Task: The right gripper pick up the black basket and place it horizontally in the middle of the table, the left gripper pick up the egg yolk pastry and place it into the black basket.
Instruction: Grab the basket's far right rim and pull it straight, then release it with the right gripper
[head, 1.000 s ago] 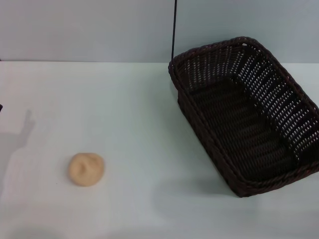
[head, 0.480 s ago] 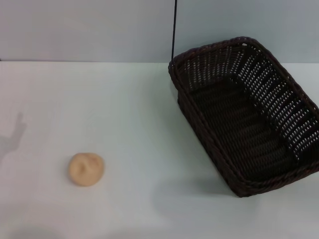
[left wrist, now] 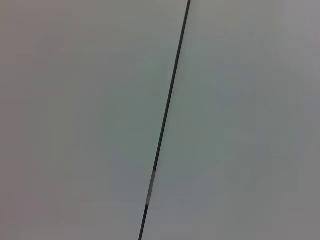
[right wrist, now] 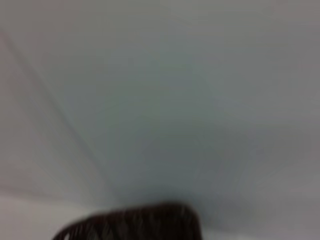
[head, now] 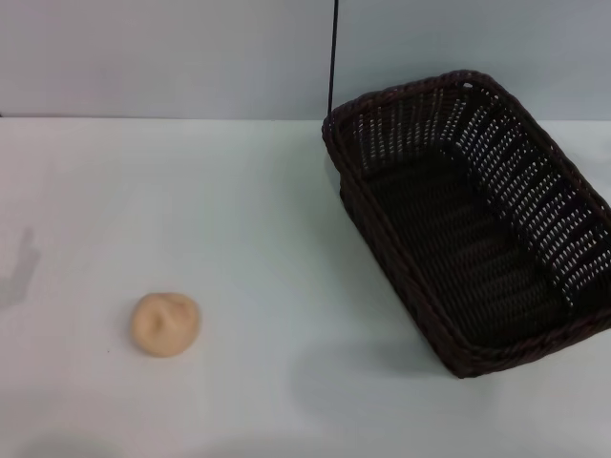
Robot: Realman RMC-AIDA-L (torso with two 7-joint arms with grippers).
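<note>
We see the basket lying skewed on the table's right side, its long axis running diagonally, nearer our right arm, the pastry well apart at left, while neither gripper shows, so we cannot tell their state.

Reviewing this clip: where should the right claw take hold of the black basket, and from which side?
Probably the braided rim of the black basket, on its near short wall at the robot's right, coming from above. The basket sits upright and skewed on the table, its open mouth leaving the rim free to pinch. Neither claw is in view.
</note>
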